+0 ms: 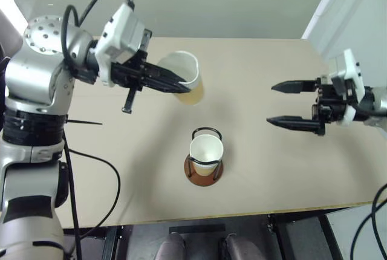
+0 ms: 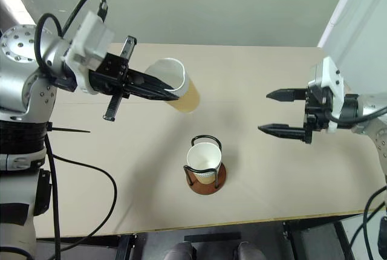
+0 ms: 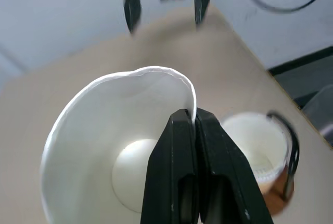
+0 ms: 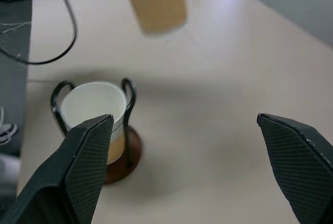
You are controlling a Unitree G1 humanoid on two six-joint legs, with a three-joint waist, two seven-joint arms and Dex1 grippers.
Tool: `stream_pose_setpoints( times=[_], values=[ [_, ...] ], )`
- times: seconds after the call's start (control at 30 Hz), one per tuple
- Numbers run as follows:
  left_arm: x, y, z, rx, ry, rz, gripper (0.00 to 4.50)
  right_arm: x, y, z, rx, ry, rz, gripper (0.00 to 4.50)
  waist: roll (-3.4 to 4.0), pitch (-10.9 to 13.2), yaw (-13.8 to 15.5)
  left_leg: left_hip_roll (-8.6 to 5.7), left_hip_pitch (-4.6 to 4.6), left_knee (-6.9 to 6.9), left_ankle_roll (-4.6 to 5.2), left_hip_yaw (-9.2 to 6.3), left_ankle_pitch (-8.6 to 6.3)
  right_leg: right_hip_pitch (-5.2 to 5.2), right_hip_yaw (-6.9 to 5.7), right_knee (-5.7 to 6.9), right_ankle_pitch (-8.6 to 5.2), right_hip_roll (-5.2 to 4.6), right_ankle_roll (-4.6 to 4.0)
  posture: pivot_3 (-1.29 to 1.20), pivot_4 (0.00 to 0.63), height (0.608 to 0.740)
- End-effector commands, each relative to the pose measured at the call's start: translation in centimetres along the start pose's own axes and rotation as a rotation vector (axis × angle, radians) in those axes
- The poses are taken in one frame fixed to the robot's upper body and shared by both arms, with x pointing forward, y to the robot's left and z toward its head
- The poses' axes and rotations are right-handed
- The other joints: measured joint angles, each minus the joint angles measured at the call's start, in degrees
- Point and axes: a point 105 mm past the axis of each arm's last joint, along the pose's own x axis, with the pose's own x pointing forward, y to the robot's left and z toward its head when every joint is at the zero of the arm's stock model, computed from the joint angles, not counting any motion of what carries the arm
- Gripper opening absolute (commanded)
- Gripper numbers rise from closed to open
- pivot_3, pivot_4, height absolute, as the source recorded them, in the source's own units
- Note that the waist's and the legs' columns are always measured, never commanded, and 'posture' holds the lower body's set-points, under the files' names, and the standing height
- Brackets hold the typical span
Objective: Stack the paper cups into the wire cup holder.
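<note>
Wire cup holder [image 1: 204, 172] holds cup [image 1: 206, 151].

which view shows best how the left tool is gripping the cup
The left wrist view: the left tool is shut on the held cup, pinching its rim wall, one finger inside and one outside. The eye views show the pinch from farther off, with the cup tilted above the table. The right wrist view shows the cup's tan outside.

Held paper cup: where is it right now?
In the left eye view the paper cup hangs tilted above the table, left of centre, its rim pinched by the left gripper, behind the wire cup holder, which already holds a cup.
</note>
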Motion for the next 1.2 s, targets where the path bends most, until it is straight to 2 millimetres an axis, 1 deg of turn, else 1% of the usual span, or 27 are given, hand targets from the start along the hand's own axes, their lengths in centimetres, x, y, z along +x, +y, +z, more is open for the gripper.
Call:
stream_pose_setpoints(
  times=[0.03, 0.2, 0.3, 0.43, 0.5, 0.6, 0.7, 0.83, 0.9, 0.93, 0.97, 1.07, 1.2],
  values=[
    [1.7, -1.9, 1.7, 0.039, -0.058, -0.183, 0.04, -0.6, 1.2, 1.6, -0.082, -0.008, 0.023, 4.50, 0.00, 0.0, -0.1, -0.02, 0.00, 0.02, 0.00, 0.03, 0.00, 0.00, 0.04, 0.00, 0.00, -0.02, 0.04, 0.00, 0.150, 0.740],
    [3.7, -3.6, 1.1, 0.042, -0.047, -0.332, 0.04, -0.5, 1.2, 1.8, -0.088, -0.003, 0.010, 4.50, 0.00, 0.0, -0.1, -0.08, 0.08, 0.16, 0.08, 0.04, -0.05, 0.11, 0.11, 0.02, 0.06, -0.03, 0.21, 0.00, 0.150, 0.740],
    [4.4, -3.9, 0.1, 0.064, 0.011, -0.373, 0.04, -0.6, 1.3, 1.9, -0.090, 0.000, 0.004, 4.50, 0.00, 0.0, -0.1, -0.08, 0.12, 0.20, 0.15, 0.02, -0.08, 0.15, 0.12, 0.02, 0.06, -0.03, 0.23, 0.00, 0.150, 0.740],
    [5.0, -4.5, -0.7, 0.081, 0.051, -0.426, 0.04, -0.9, 1.7, 2.0, -0.087, 0.011, -0.001, 4.50, 0.00, 0.0, 0.0, -0.09, 0.11, 0.20, 0.17, 0.02, -0.10, 0.17, 0.12, 0.01, 0.05, -0.03, 0.25, 0.00, 0.150, 0.740],
    [5.2, -4.6, -1.4, 0.097, 0.085, -0.443, 0.04, -1.0, 2.3, 2.1, -0.085, 0.013, 0.020, 4.50, 0.00, 0.0, 0.1, -0.14, 0.09, 0.19, 0.18, 0.03, -0.10, 0.18, 0.13, -0.03, 0.03, -0.06, 0.29, 0.00, 0.150, 0.740],
    [5.5, -4.5, -1.7, 0.107, 0.088, -0.457, 0.04, -1.1, 3.5, 1.9, -0.083, 0.034, 0.053, 4.50, 0.01, 0.0, 0.2, -0.29, 0.07, 0.17, 0.19, 0.00, -0.11, 0.18, 0.14, -0.04, -0.01, -0.17, 0.36, 0.00, 0.150, 0.740],
    [5.7, -4.4, -2.3, 0.117, 0.106, -0.463, 0.04, -1.2, 3.8, 2.0, -0.077, 0.034, 0.043, 4.50, 0.00, 0.0, 0.2, -0.38, 0.06, 0.19, 0.25, 0.01, -0.14, 0.21, 0.19, -0.05, -0.05, -0.24, 0.45, 0.00, 0.150, 0.740],
    [5.6, -4.0, -3.5, 0.124, 0.159, -0.460, 0.04, -1.2, 3.9, 2.0, -0.069, 0.039, 0.019, 4.50, 0.01, 0.0, 0.2, -0.43, 0.09, 0.23, 0.30, 0.01, -0.17, 0.26, 0.24, -0.04, -0.05, -0.29, 0.52, 0.00, 0.150, 0.740],
    [5.7, -3.8, -4.2, 0.121, 0.187, -0.456, 0.43, -1.3, 3.9, 2.0, -0.068, 0.040, 0.010, 4.50, 0.01, 0.0, 0.2, -0.44, 0.09, 0.25, 0.35, 0.00, -0.20, 0.27, 0.24, -0.04, -0.05, -0.31, 0.54, 0.00, 0.150, 0.740],
    [5.7, -3.9, -4.4, 0.119, 0.194, -0.458, 0.75, -1.3, 4.0, 2.0, -0.068, 0.040, 0.006, 4.50, 0.01, 0.0, 0.2, -0.45, 0.09, 0.24, 0.38, 0.00, -0.21, 0.27, 0.24, -0.04, -0.05, -0.31, 0.55, 0.00, 0.150, 0.740],
    [5.7, -4.1, -4.5, 0.112, 0.195, -0.467, 0.97, -1.3, 4.0, 2.0, -0.068, 0.041, 0.003, 4.50, 0.01, 0.0, 0.2, -0.45, 0.09, 0.25, 0.40, 0.00, -0.22, 0.27, 0.24, -0.04, -0.05, -0.31, 0.55, 0.00, 0.150, 0.740],
    [5.8, -4.6, -4.8, 0.103, 0.192, -0.488, 1.97, -1.3, 3.8, 1.9, -0.067, 0.043, -0.004, 4.50, 0.01, 0.0, 0.2, -0.47, 0.06, 0.24, 0.43, 0.00, -0.24, 0.27, 0.24, -0.09, -0.06, -0.32, 0.57, 0.00, 0.150, 0.740],
    [5.9, -4.4, -4.8, 0.122, 0.188, -0.484, 3.37, -1.2, 3.6, 1.9, -0.066, 0.043, -0.010, 4.50, 0.01, 0.0, 0.2, -0.53, 0.05, 0.24, 0.47, 0.01, -0.26, 0.27, 0.25, -0.11, -0.08, -0.39, 0.61, 0.00, 0.150, 0.740]
  ],
)
